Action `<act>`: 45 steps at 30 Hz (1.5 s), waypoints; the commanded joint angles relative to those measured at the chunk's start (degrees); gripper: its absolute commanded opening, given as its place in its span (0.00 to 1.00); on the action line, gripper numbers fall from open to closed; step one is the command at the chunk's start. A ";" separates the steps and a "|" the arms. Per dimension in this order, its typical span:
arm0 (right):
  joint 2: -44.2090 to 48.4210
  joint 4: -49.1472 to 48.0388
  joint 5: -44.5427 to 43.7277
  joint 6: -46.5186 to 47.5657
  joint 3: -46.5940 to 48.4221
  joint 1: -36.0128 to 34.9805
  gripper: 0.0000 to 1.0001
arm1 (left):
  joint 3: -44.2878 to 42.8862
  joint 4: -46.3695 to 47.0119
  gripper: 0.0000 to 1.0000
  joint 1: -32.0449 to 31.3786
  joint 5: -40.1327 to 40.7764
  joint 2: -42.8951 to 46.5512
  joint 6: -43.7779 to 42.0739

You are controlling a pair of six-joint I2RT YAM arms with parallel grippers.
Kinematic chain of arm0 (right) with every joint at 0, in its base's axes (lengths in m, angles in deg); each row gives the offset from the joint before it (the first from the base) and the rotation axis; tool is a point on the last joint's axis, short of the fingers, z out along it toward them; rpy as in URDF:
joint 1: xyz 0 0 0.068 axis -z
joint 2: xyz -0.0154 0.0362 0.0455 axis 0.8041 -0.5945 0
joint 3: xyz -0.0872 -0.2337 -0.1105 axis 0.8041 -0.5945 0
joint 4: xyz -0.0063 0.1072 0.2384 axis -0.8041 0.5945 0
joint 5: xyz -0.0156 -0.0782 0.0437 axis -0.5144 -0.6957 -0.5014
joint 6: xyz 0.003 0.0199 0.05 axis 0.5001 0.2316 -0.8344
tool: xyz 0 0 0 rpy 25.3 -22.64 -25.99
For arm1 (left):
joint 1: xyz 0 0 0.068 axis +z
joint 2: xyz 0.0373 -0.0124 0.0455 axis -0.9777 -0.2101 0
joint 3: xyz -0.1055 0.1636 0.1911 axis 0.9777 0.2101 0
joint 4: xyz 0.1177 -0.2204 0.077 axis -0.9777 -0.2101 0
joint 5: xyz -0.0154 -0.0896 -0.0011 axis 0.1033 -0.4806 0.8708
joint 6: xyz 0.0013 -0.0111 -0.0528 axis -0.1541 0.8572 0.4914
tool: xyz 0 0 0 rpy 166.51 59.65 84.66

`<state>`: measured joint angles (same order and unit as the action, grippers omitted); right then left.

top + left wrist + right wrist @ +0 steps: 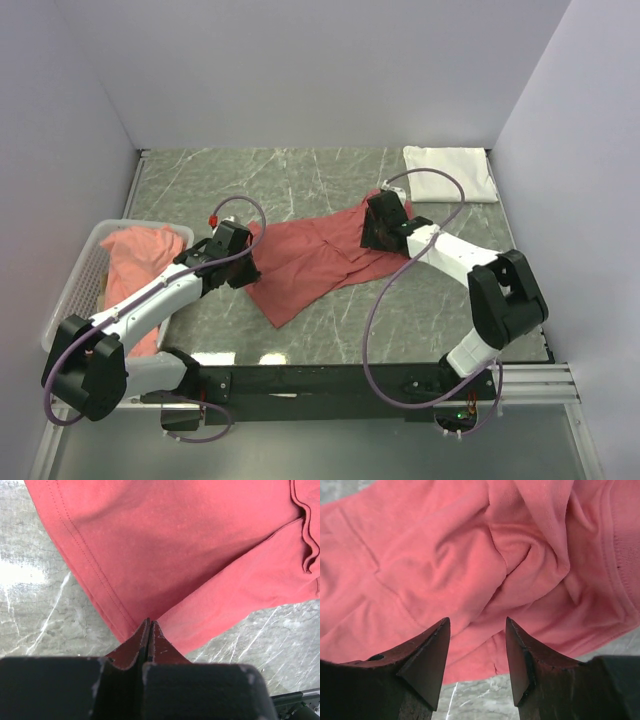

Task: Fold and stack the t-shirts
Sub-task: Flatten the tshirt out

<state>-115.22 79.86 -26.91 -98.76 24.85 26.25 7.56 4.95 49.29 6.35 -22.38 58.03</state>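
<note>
The left gripper is closed, its two fingertips pressed together right at the edge of the red shirt. Whether any cloth is caught between them cannot be told. The right gripper stands partly open above a rumpled part of the same shirt, with nothing between its fingers.

From above, both arm bases sit on a black rail along the near edge of the table, and purple cables loop up from them. The table top is dark grey-green stone with pale veins and shines a little under the light.

At the near left a white mesh basket rests on the table with a salmon shirt piled loosely inside it. The left arm reaches across its inner side.

The red shirt lies spread and creased in the middle of the table, running slantwise from near left to far right. The left gripper is at its left edge and the right gripper is over its far right end.

Farther back, in the far right corner, a white shirt lies folded flat, just beyond the red one and apart from it.

Plain pale walls close the table in on the left, the right and the back.
</note>
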 commanded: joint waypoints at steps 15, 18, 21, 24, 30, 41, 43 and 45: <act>-8.05 -4.19 0.76 -1.17 4.86 -0.77 0.36 | 0.90 0.30 0.01 0.37 -0.36 2.66 0.71; -8.14 -2.61 0.24 -0.73 7.49 -0.51 0.18 | 0.73 0.04 0.01 0.37 -0.10 2.74 0.62; -6.82 -1.28 -0.56 -0.03 9.95 -0.07 0.04 | 0.64 -0.32 0.01 0.54 0.17 3.18 0.62; -5.94 0.11 -0.47 0.50 12.06 0.72 0.00 | 0.64 -0.49 0.01 0.71 0.17 3.53 0.62; -3.66 1.88 0.67 1.46 15.40 4.49 0.00 | 0.47 -1.80 0.01 1.51 0.52 4.76 0.53; 1.53 6.01 3.39 2.69 23.67 14.25 0.00 | -1.82 -6.55 0.01 5.89 3.42 9.77 0.71; 3.19 6.54 4.10 2.61 24.11 15.22 0.00 | -3.74 -7.87 0.01 7.04 4.20 10.48 0.36; 4.86 6.54 4.72 2.61 24.20 16.10 0.00 | -5.59 -8.66 0.01 8.88 4.74 11.18 -0.51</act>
<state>-115.04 86.79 -22.03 -97.23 45.99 40.37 6.20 -0.93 56.14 8.25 -13.11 58.05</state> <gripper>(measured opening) 0.008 0.013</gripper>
